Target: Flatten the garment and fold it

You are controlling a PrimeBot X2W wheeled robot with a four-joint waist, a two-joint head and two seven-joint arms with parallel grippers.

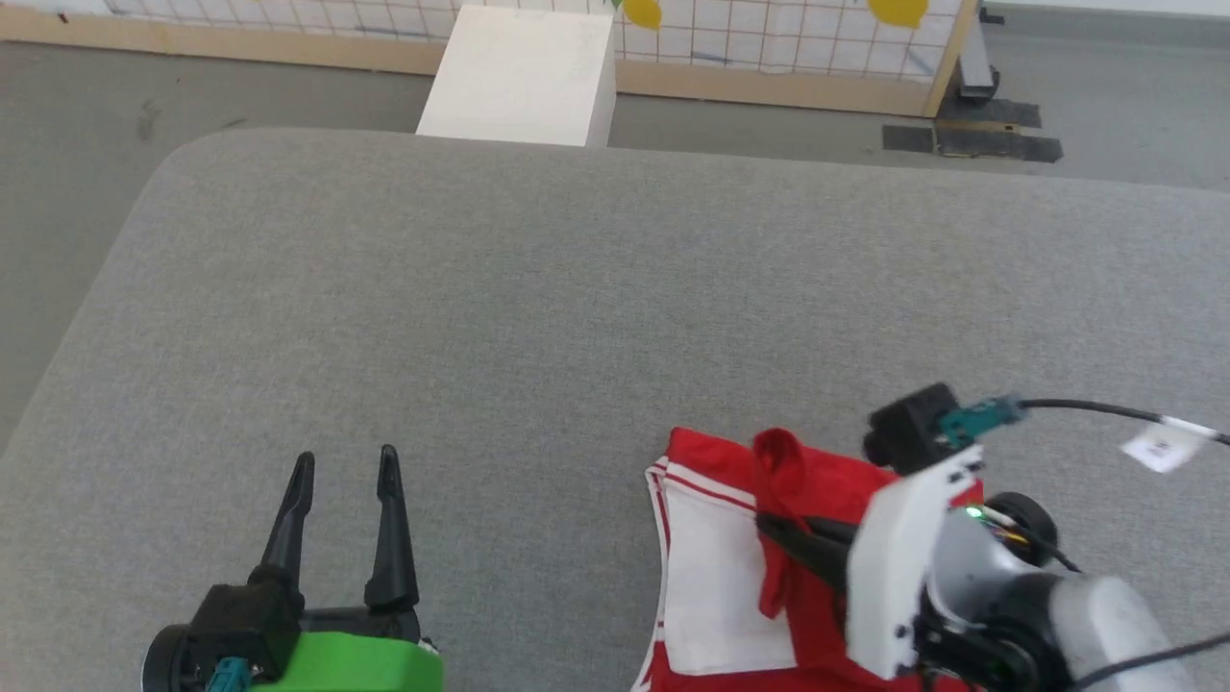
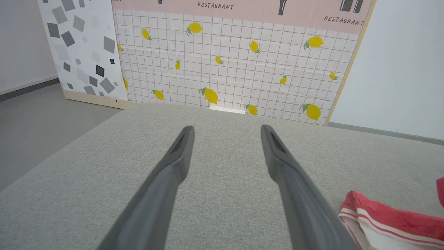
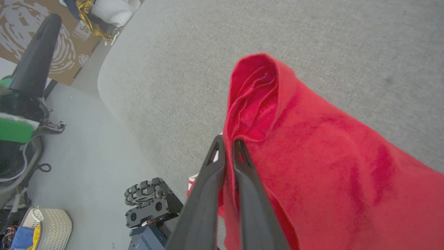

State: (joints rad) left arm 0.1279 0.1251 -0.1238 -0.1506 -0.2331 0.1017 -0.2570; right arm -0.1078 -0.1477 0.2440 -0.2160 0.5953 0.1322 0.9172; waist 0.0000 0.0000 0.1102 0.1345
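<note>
The garment (image 1: 716,577) lay on the near right part of the grey worktop (image 1: 577,317), with a white panel and red-white striped trim facing up. The right tool (image 1: 769,524) was closed on a fold of its red cloth and held this fold raised, so a small red peak stood above the 2 dark fingers (image 3: 256,208). The left tool (image 1: 346,457) was open, its jaws wide apart and gripping nothing. It was over the bare worktop at the near left, well apart from the garment. A white box (image 1: 524,77) stood behind the worktop.
</note>
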